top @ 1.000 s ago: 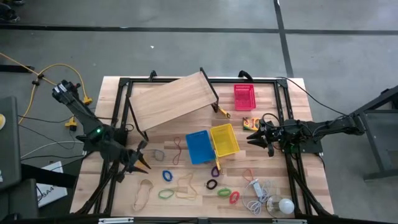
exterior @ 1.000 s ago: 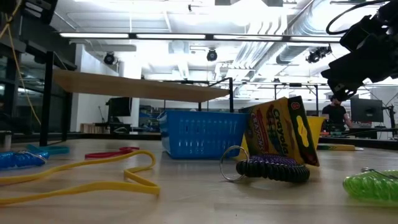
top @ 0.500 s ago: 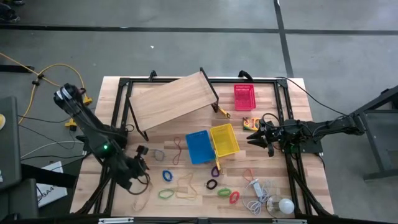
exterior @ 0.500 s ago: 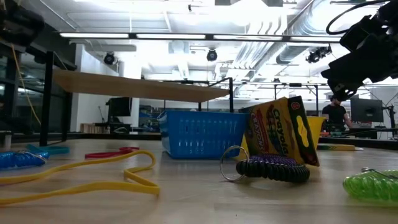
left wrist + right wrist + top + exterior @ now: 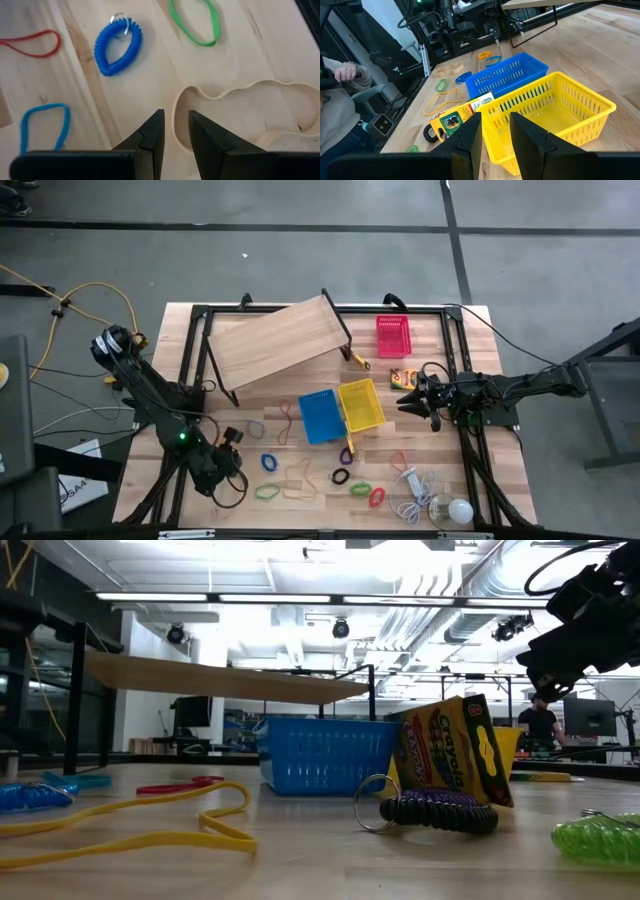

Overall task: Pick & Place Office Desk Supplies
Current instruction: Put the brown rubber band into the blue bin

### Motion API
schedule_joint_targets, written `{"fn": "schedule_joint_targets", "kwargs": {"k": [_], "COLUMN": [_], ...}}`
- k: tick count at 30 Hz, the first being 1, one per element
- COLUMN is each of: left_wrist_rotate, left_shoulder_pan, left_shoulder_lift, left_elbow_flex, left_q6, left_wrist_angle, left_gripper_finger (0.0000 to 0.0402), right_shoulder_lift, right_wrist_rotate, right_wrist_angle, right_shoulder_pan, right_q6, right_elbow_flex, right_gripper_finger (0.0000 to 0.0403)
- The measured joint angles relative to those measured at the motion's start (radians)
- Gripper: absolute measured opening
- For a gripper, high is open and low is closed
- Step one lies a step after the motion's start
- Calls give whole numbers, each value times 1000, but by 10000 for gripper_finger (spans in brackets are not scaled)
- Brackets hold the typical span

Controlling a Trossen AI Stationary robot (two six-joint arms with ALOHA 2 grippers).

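The tan rubber-band loop [image 5: 235, 112] lies flat on the front-left part of the table [image 5: 440, 330], a wavy, long ribbon whose near bend sits just ahead of the left gripper [image 5: 175, 131]. Since 1 second ago the left arm has lowered its gripper and turned it downward, so the left gripper [image 5: 222, 473] now hangs low over that loop, which it covers in the high view; its 2 fingers [image 5: 152, 135] stand a narrow gap apart with nothing between them.

Beside the loop lie a blue coiled band with a key ring [image 5: 117, 45], a green band [image 5: 195, 22], a light-blue band [image 5: 44, 125] and a thin red band [image 5: 32, 42], each apart from the others.

The right gripper [image 5: 408, 402] has not moved: it hovers at the right side, just right of the yellow basket [image 5: 361, 404], fingers narrowly parted and empty. The blue basket [image 5: 319, 416] touches the yellow one's left side; the red basket [image 5: 392, 336] stands well apart at the back. The crayon box [image 5: 455, 762] stands tilted behind a black coiled band [image 5: 437, 812].
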Motion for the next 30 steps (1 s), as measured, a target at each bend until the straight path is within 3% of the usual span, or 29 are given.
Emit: {"fn": "schedule_joint_targets", "kwargs": {"k": [30], "left_wrist_rotate": [9], "left_shoulder_pan": [-17], "left_shoulder_lift": [120], "left_elbow_flex": [-2], "left_q6": [-139], "left_wrist_angle": [31], "left_gripper_finger": [81], "right_shoulder_lift": [0], "right_wrist_rotate": [0], "right_wrist_angle": [0], "right_shoulder_pan": [0], "right_q6": [0], "right_elbow_flex": [0], "right_gripper_finger": [89]}}
